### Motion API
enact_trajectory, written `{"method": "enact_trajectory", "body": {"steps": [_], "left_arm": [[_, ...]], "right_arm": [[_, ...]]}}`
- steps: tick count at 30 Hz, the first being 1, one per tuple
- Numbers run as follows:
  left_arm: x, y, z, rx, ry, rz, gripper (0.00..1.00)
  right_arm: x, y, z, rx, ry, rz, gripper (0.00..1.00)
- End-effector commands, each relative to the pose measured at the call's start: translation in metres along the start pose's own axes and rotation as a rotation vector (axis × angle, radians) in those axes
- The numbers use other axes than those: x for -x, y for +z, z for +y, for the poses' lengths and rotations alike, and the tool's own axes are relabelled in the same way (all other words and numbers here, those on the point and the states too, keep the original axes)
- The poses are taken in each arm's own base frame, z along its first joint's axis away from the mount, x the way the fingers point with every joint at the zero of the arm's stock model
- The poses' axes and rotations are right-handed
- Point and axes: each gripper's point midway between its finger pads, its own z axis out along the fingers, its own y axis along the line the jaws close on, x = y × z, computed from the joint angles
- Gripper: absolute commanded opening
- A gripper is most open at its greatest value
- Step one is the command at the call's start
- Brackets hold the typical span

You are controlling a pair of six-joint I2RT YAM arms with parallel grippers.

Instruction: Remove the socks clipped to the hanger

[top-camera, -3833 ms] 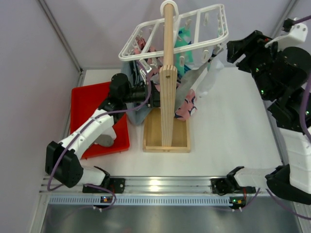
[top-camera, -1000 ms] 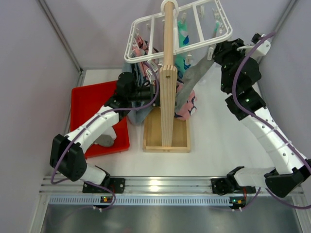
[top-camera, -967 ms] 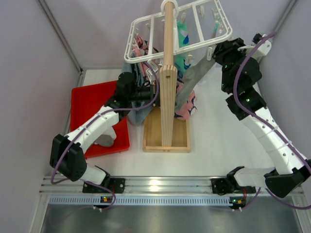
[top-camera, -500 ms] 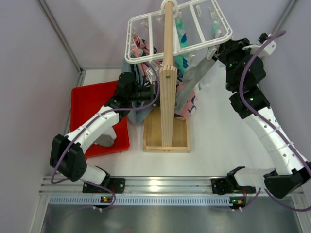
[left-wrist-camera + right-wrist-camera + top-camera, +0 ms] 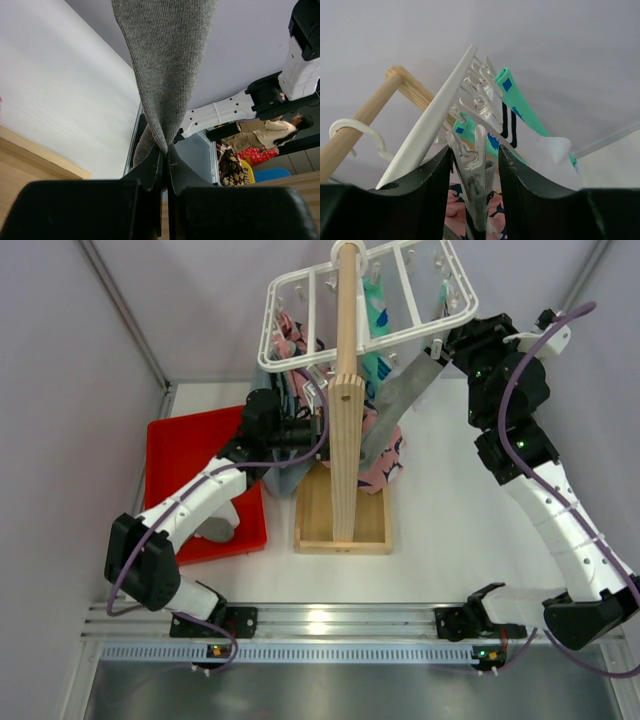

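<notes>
With my left gripper (image 5: 165, 150) I am pinching the grey sock (image 5: 165, 65), fingers fully together on its narrow end. The knit is rising straight up from my fingertips and widening above them. My right gripper (image 5: 475, 162) is standing partly open, its fingers parted around a white clip (image 5: 479, 145) that is hanging from the hanger (image 5: 427, 127). Whether they are pressing on it I cannot tell. The hanger's edge is slanting up and away from those fingers. Just beyond the clip, a teal sock (image 5: 512, 97) and a white sock with black stripes (image 5: 540, 150) are dangling from neighbouring clips. The wooden post (image 5: 355, 130) is off to the left of my right gripper.
</notes>
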Motion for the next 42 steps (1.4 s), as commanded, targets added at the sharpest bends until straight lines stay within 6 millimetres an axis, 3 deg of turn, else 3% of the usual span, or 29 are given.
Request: {"method": "enact_trajectory", "body": {"steps": [1, 3, 8, 10, 11, 12, 21, 25, 28, 36, 38, 39, 40, 42], "left_arm": [[0.005, 0.000, -0.011, -0.044, 0.047, -0.002, 0.00], [0.005, 0.000, -0.013, -0.051, 0.051, 0.002, 0.00], [0.004, 0.000, -0.012, -0.050, 0.045, 0.005, 0.00], [0.003, 0.000, -0.011, -0.048, 0.043, 0.005, 0.00], [0.003, 0.000, -0.010, -0.047, 0.040, 0.007, 0.00], [0.002, 0.000, -0.009, -0.046, 0.040, 0.007, 0.00], [0.001, 0.000, -0.007, -0.048, 0.025, 0.017, 0.00], [0.003, -0.001, -0.011, -0.057, 0.031, 0.018, 0.00], [0.003, -0.002, -0.014, -0.062, 0.035, 0.019, 0.00], [0.000, -0.003, -0.008, -0.047, 0.017, 0.015, 0.00], [-0.010, -0.007, 0.002, -0.028, -0.004, 0.020, 0.00], [-0.013, -0.009, 0.006, -0.015, -0.006, 0.014, 0.00], [-0.016, -0.012, 0.011, -0.002, 0.005, 0.007, 0.00], [-0.027, -0.020, 0.016, 0.021, 0.016, -0.003, 0.00]], "right_arm": [[0.018, 0.000, -0.004, -0.012, 0.015, -0.019, 0.43], [0.018, 0.001, -0.004, -0.014, 0.016, -0.015, 0.48], [0.018, 0.004, -0.001, -0.004, 0.023, -0.013, 0.42], [0.019, 0.004, -0.001, -0.004, 0.018, -0.014, 0.30], [0.021, 0.003, -0.002, -0.007, 0.020, -0.020, 0.09], [0.019, 0.003, -0.003, -0.007, 0.025, -0.020, 0.00], [0.023, 0.001, 0.006, 0.096, 0.036, -0.024, 0.00], [0.018, 0.006, 0.004, 0.146, 0.039, 0.014, 0.35], [0.023, 0.007, 0.005, 0.186, 0.039, 0.008, 0.43], [0.022, 0.002, 0.001, 0.225, 0.014, 0.033, 0.47], [0.020, -0.001, -0.005, 0.203, -0.003, 0.048, 0.65], [0.022, -0.006, -0.006, 0.195, -0.011, 0.060, 0.69], [0.011, -0.011, -0.016, 0.157, -0.031, 0.116, 0.76], [-0.006, -0.019, -0.027, 0.134, -0.050, 0.180, 0.78]]}}
